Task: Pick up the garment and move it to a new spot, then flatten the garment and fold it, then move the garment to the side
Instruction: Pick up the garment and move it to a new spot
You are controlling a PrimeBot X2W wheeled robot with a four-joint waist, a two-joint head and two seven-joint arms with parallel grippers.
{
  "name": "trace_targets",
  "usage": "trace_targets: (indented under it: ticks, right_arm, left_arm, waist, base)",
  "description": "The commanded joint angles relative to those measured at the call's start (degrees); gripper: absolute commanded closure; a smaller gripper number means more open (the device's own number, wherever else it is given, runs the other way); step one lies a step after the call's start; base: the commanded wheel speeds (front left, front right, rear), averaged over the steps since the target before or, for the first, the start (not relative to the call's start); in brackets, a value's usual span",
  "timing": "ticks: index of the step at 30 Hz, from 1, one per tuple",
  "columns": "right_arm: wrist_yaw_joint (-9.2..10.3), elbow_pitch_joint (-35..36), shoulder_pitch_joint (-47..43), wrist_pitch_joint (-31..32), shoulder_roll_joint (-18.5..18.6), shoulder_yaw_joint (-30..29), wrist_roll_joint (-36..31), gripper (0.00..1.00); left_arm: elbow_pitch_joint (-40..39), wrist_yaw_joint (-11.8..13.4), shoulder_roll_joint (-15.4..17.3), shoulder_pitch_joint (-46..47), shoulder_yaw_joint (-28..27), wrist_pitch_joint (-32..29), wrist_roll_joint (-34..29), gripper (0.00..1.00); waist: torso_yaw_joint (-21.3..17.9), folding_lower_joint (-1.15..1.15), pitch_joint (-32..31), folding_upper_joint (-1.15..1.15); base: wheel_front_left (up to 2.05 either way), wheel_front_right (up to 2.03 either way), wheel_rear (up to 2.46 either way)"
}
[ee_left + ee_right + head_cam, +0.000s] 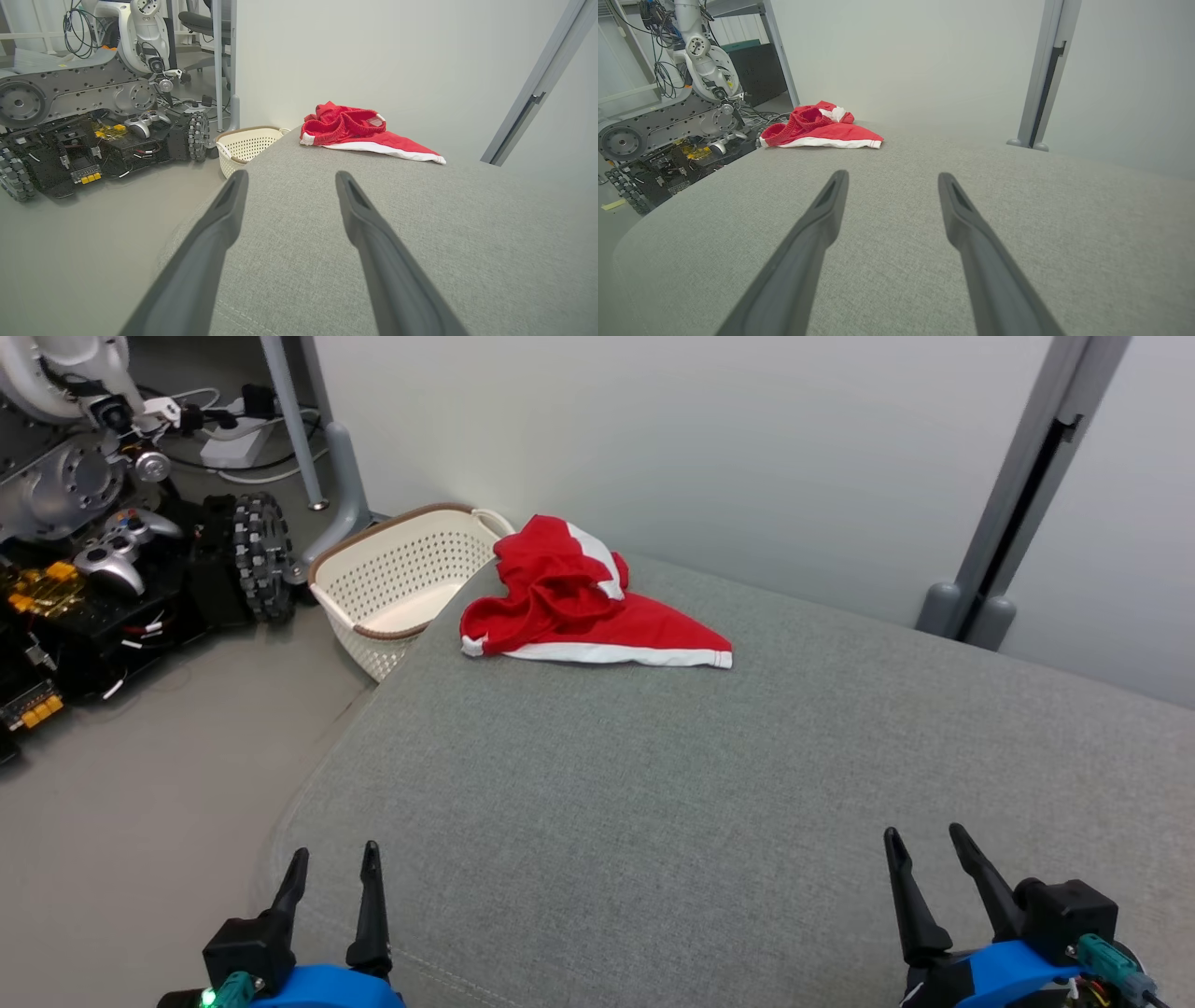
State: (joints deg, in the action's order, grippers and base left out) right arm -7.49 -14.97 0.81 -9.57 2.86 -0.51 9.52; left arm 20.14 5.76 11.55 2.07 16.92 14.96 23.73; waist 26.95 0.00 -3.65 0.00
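Observation:
A crumpled red garment with white trim lies bunched at the far left corner of the grey cushion. It also appears far ahead in the left wrist view, garment, and in the right wrist view, garment. My left gripper moves open through the air near the cushion's front left edge, nothing between its fingers. Over the front right of the cushion my right gripper is open too, fingers spread and empty. Both grippers are far from the garment.
A cream perforated basket stands on the floor beside the cushion's far left corner, just left of the garment. A dark wheeled machine with cables sits on the floor to the left. A grey post stands behind at the right.

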Motion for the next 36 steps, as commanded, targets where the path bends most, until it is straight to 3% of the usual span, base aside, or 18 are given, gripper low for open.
trace_targets:
  ticks: [1, 15, 20, 27, 33, 36]
  right_arm:
    - [-0.01, 0.01, 0.43, 0.14, 0.08, 0.57, -0.06, 0.00]
    - [-0.01, 0.26, 3.10, 0.71, 0.08, 2.18, -1.24, 0.00]
    - [-0.01, 2.48, 3.53, 1.27, 0.10, -0.12, -2.63, 0.00]
    - [-0.01, 9.04, 7.72, 4.36, 0.11, -0.92, -6.86, 0.00]
    - [-0.01, 15.02, 11.15, 7.05, 0.10, -0.56, -10.03, 0.00]
    - [-0.01, 17.73, 12.31, 7.66, 0.10, -0.46, -10.90, 0.00]
  left_arm:
    - [-0.52, 0.36, 0.22, -0.11, -0.66, 0.14, 0.34, 0.00]
    - [-3.16, 1.13, -0.06, -2.31, -2.39, 0.28, 0.50, 0.00]
    - [-3.20, -0.28, 2.70, 3.40, -2.09, -1.40, -0.70, 0.00]
    - [-1.61, -2.84, 9.77, 19.65, -2.68, -5.42, -4.16, 0.00]
    - [4.61, -6.58, 15.31, 35.51, 0.32, -12.57, -9.00, 0.00]
    - [9.06, -7.70, 14.20, 42.22, 1.11, -15.21, -9.01, 0.00]
  waist:
    - [1.75, 0.00, 1.80, 0.00]
    - [2.92, 0.00, 3.54, 0.00]
    - [2.97, 0.00, 5.76, 0.00]
    - [-3.08, 0.00, 14.55, 0.00]
    - [-9.84, 0.00, 22.59, 0.00]
    - [-13.11, 0.00, 26.11, 0.00]
  base:
    - [0.00, 0.00, 0.00]
    - [0.00, 0.00, 0.00]
    - [0.00, 0.00, 0.00]
    - [0.00, 0.00, 0.00]
    - [0.00, 0.00, 0.00]
    - [0.00, 0.00, 0.00]
